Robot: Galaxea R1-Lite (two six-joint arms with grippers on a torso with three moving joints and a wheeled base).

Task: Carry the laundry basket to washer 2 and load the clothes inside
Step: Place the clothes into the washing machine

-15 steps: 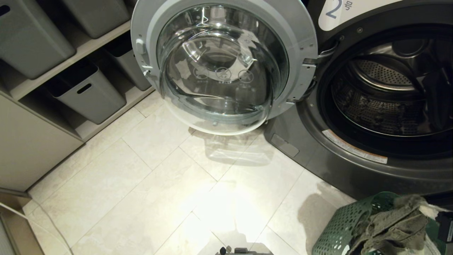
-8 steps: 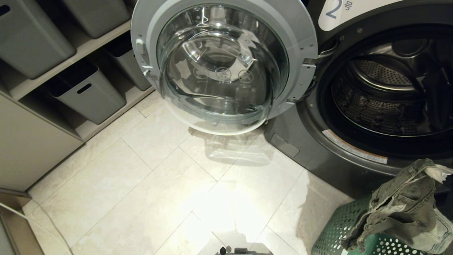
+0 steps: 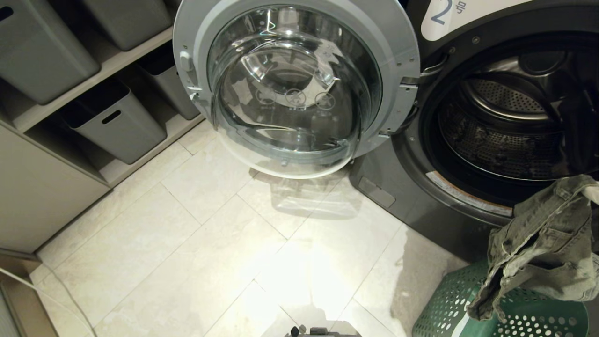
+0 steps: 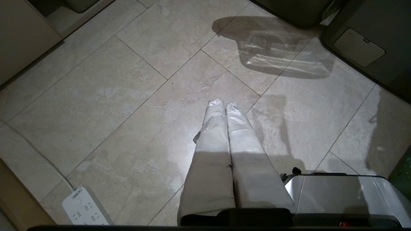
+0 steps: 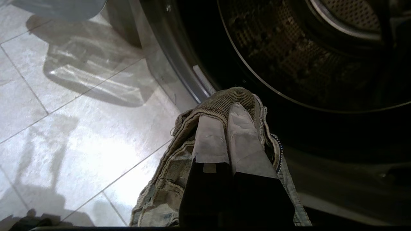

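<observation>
Lower right corner of the head view: the laundry basket (image 3: 503,316), green and perforated, stands on the tile floor (image 3: 187,243) just before the machine. The clothes (image 3: 545,234), a grey-beige bundle, hang above the basket's rim, in front of the lower edge of the washer opening.

Right wrist view: right gripper (image 5: 228,113), fingers pinched together on a fold of the clothes (image 5: 167,179); the rest of the fabric drapes down around the wrapped fingers. The dark drum mouth lies just beyond.

Left wrist view: left gripper (image 4: 223,103), fingers pressed closed on nothing, above bare floor; a white power strip (image 4: 85,208) in the lower left.

Farther back, upper right of the head view: washer 2 (image 3: 468,206), its door (image 3: 295,84) swung wide to upper centre, the drum (image 3: 505,131) exposed. Upper left: grey storage bins (image 3: 117,121) on shelves.
</observation>
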